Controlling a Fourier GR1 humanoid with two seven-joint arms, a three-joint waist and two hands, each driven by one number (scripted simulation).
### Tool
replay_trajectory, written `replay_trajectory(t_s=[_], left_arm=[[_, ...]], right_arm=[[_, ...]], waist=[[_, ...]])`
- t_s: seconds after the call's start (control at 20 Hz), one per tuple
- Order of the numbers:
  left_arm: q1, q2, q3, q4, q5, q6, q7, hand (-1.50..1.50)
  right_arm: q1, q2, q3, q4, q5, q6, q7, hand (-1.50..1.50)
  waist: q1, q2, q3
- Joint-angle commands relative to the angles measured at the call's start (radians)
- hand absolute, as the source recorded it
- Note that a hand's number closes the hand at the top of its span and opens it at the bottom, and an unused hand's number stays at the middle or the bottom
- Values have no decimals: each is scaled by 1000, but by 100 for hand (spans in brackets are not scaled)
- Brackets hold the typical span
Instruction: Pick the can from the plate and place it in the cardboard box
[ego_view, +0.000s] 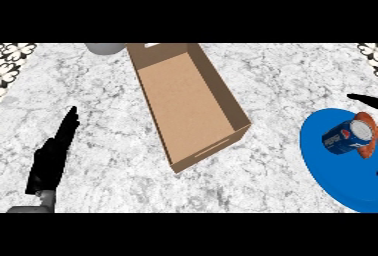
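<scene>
The counter (96, 110) is pale grey-white marble, and most of what matters sits toward its right side. A blue plate (325, 175) lies at the right edge, partly cut off by the view. On it the can (347, 136) lies on its side, blue with a red and white mark, its silver end turned up and to the right. Something orange-brown (367, 150) shows just behind and beside the can, touching it; I cannot tell what it is.

The cardboard box (188, 107) stands in the middle of the counter, long and open-topped, set at a slant so that its near end points down and to the right. Its brown floor is bare, and a hand slot is cut in each end wall. The box and the plate are apart, with a strip of marble between them.

The left hand (53, 155) shows at the lower left, well away from the box, fingers straight and pressed together, pointing up, holding nothing.

Of the right hand (363, 99) only a thin black sliver shows at the right edge, just above the plate and near the can. Whether its fingers are spread or curled I cannot tell.

A grey rounded object (103, 48) sits at the far edge, just left of the box's far end.
</scene>
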Motion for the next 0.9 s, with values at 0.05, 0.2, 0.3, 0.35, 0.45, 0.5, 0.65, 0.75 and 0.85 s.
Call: replay_trajectory(t_s=[0.05,0.2,0.3,0.35,0.45,0.5,0.65,0.75,0.85], left_arm=[[29,-20,17,-35,-33,-16,0,0],[-12,-33,13,-41,-61,-16,48,0],[-8,-78,2,25,-78,8,-1,0],[35,-19,51,-97,-23,-62,56,0],[-65,-72,15,-12,-88,-5,84,0],[18,-70,32,-16,-79,-29,-16,0],[-11,-71,60,-12,-78,-33,19,0],[-23,-87,52,-6,-88,-44,32,0],[7,-48,106,20,-43,-103,-39,0]], right_arm=[[4,37,-56,14,85,41,-10,-150],[-37,103,-44,80,148,14,-48,-150],[14,140,-37,9,165,-14,-10,-150],[3,120,-76,-4,149,45,-10,-150],[2,132,-53,104,219,-9,-109,-150],[-28,152,-92,21,185,62,15,-150],[73,130,-147,-59,173,78,-35,-150],[-19,196,-124,64,242,41,-43,-150],[53,154,-166,-23,219,83,-63,-150]], waist=[[0,0,0],[3,1,0],[-2,0,0],[1,-1,0],[-1,1,0],[0,0,0],[-6,-1,0],[1,1,0],[-3,0,0]])
